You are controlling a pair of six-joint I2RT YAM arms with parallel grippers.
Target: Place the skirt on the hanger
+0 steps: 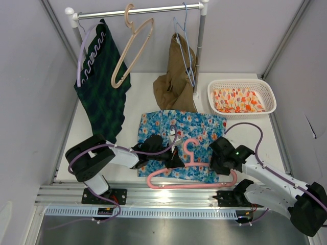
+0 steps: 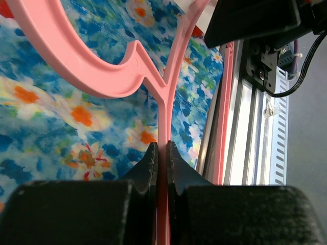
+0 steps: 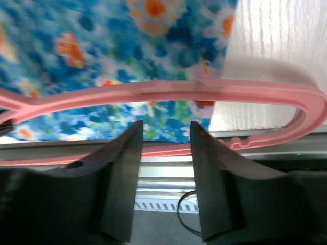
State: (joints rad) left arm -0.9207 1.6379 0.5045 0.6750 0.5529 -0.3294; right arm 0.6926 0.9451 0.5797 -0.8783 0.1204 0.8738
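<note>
Top view, room: we see grey walls (image 1: 30,76) closing in a white table (image 1: 133,97), with a clothes rail (image 1: 138,10) across the back.
Top view, rail: a green plaid garment (image 1: 102,87), a bare beige hanger (image 1: 138,53) and a brown garment (image 1: 173,81) hang from it.
Top view, basket: a white basket (image 1: 241,81) holding orange-patterned cloth sits at the table's right rear.
Top view, skirt: the blue floral skirt (image 1: 204,127) lies flat near the front edge. The pink hanger (image 1: 189,186) lies on it, its lower bar beside the aluminium track (image 1: 153,196).
Left wrist, grip: the left gripper (image 2: 162,153) is clamped tight on the pink hanger (image 2: 102,81), on the upper bar just left of the hook's stem. The skirt (image 2: 51,112) lies underneath and the aluminium track (image 2: 250,143) runs at the right.
Right wrist, grip: the right gripper (image 3: 164,130) has its jaws spread, holding nothing. Past its tips we see the pink hanger (image 3: 204,89) at its rounded end, the skirt (image 3: 127,30) and bare table (image 3: 276,46). We cannot tell whether the fingers touch the hanger.
</note>
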